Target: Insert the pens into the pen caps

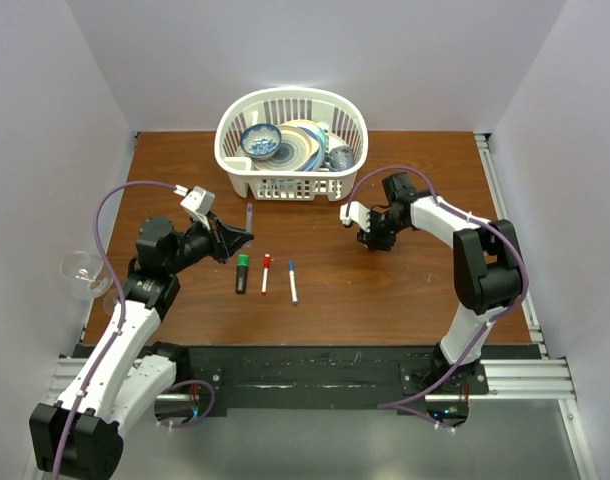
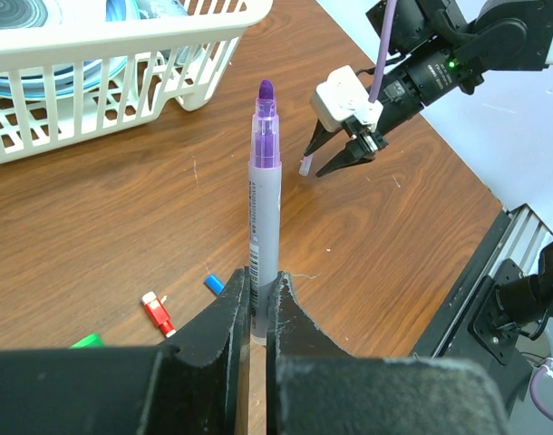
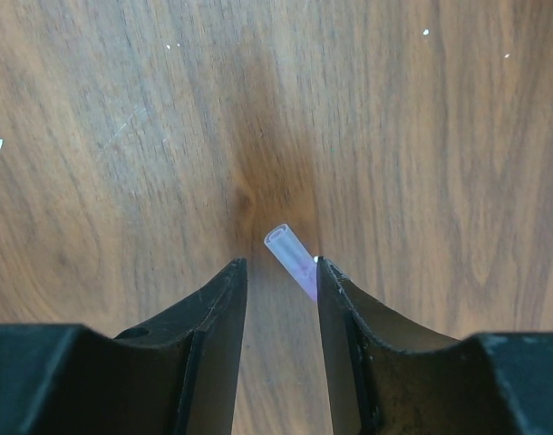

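Note:
My left gripper (image 2: pixel 260 276) is shut on a grey pen with a bare purple tip (image 2: pixel 264 181), which points toward the basket; it also shows in the top view (image 1: pixel 249 215). My right gripper (image 3: pixel 278 263) hovers over the table with its jaws apart. A small translucent purple cap (image 3: pixel 288 249) lies tilted against the tip of its right finger, with a gap to the other. A black marker with a green end (image 1: pixel 242 272), a white pen with a red cap (image 1: pixel 265 272) and a white pen with a blue cap (image 1: pixel 292 281) lie side by side mid-table.
A white basket (image 1: pixel 247 178) holding bowls and plates stands at the back centre. A clear plastic cup (image 1: pixel 85 272) sits off the table's left edge. The right gripper (image 2: pixel 334 161) is to the right of the pen's tip in the left wrist view.

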Tool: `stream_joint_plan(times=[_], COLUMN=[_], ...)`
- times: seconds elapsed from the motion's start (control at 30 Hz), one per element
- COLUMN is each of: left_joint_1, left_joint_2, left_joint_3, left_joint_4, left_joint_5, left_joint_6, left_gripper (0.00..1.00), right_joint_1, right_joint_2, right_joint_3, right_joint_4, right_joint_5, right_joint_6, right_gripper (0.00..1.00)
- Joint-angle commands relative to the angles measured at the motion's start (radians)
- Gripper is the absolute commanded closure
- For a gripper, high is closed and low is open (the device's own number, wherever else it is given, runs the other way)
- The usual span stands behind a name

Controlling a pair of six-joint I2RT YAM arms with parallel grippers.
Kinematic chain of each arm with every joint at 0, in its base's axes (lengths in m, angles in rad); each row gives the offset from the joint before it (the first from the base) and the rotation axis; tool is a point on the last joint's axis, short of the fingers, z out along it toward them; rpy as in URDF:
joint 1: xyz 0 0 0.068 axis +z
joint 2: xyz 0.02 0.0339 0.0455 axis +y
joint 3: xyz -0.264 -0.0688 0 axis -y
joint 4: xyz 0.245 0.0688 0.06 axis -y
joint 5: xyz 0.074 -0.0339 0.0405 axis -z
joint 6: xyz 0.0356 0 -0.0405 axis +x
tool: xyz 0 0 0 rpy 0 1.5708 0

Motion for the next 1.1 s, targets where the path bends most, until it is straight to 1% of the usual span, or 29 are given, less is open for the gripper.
stream_joint_plan(times=[0.0, 0.13, 0.2, 0.33, 0.43, 0.47, 0.63, 0.67, 0.7, 0.73, 0.83, 0.9, 0.97, 1.07], left_joint_1=[-0.002, -0.004, -0.004, -0.002, -0.002, -0.002, -0.005, -0.007, -0.005, -0.007, -0.007, -0.007, -0.007, -0.007], left_joint_2=[-0.001, 0.003, 0.002, -0.004, -0.003, -0.003, -0.021, -0.021, -0.024, -0.026, -0.030, -0.040, -0.047, -0.063], left_joint_3=[0.015, 0.017, 0.017, 0.015, 0.020, 0.020, 0.018, 0.020, 0.020, 0.021, 0.021, 0.021, 0.021, 0.018], left_joint_4=[0.012, 0.011, 0.011, 0.006, 0.006, 0.006, 0.000, 0.000, -0.002, -0.002, -0.003, -0.003, -0.006, -0.006], left_joint_5=[-0.010, -0.011, -0.012, -0.016, -0.016, -0.013, -0.025, -0.027, -0.030, -0.033, -0.035, -0.039, -0.051, -0.076], left_joint_6=[0.036, 0.036, 0.036, 0.036, 0.037, 0.037, 0.036, 0.036, 0.034, 0.034, 0.036, 0.036, 0.034, 0.034], left_gripper=[1.00, 1.00, 1.00, 1.00, 1.00, 1.00, 1.00, 1.00, 1.00, 1.00, 1.00, 1.00, 1.00, 1.00], right_joint_1=[-0.005, -0.005, -0.004, -0.005, -0.002, -0.001, 0.007, 0.021, 0.031, 0.044, 0.108, 0.185, 0.263, 0.329], right_joint_2=[0.029, 0.047, 0.056, 0.067, 0.087, 0.090, 0.078, 0.070, 0.066, 0.058, 0.020, -0.020, -0.055, -0.127], right_joint_3=[0.031, 0.039, 0.044, 0.041, 0.074, 0.082, 0.087, 0.084, 0.074, 0.068, 0.039, 0.022, -0.001, -0.077], right_joint_4=[0.016, 0.028, 0.028, 0.054, 0.012, -0.027, -0.035, -0.029, -0.026, -0.019, 0.017, 0.028, 0.068, 0.166], right_joint_5=[-0.003, -0.006, 0.016, 0.026, 0.056, 0.067, 0.109, 0.124, 0.136, 0.147, 0.237, 0.292, 0.319, 0.406], right_joint_6=[-0.022, -0.008, -0.005, 0.033, 0.059, 0.068, 0.203, 0.225, 0.272, 0.297, 0.430, 0.513, 0.574, 0.725], right_gripper=[0.60, 0.61, 0.62, 0.65, 0.74, 0.81, 0.92, 0.94, 0.98, 1.00, 1.00, 1.00, 1.00, 1.00])
